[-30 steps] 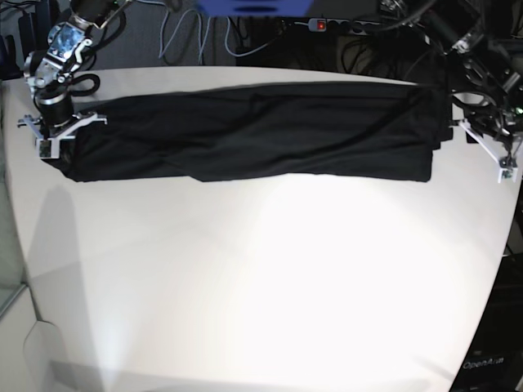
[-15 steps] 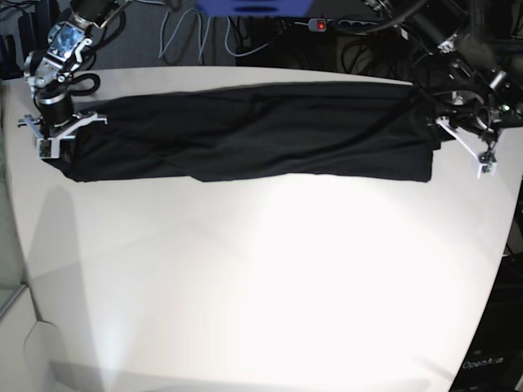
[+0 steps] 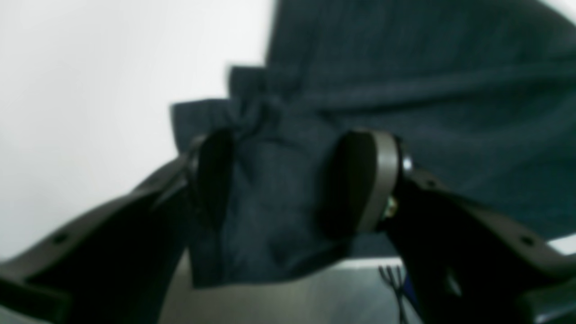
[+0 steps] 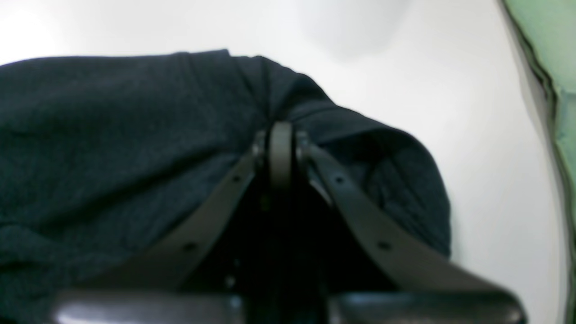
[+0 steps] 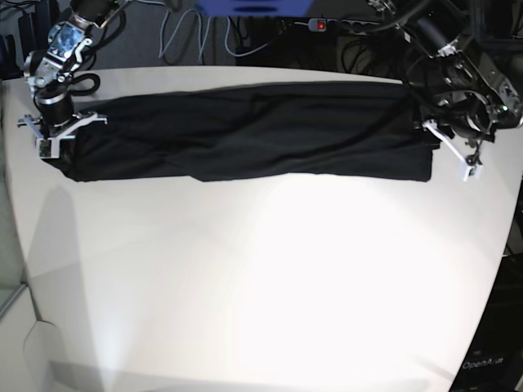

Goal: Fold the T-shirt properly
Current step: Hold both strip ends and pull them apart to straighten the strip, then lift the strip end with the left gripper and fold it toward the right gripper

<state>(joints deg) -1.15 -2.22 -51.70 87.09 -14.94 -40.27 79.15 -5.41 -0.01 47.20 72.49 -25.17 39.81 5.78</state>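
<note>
The right gripper (image 4: 281, 135) is pinching one end of the folded shirt (image 5: 245, 131); the left gripper (image 3: 288, 180) is coming down part open above the other end, on the white table (image 5: 261, 278)

Base view: high, frontal, looking down over whole counter (image 5: 261, 286). Wrist views: close behind each hand, facing opposite ends of T-shirt (image 5: 245, 135); all share it.
</note>
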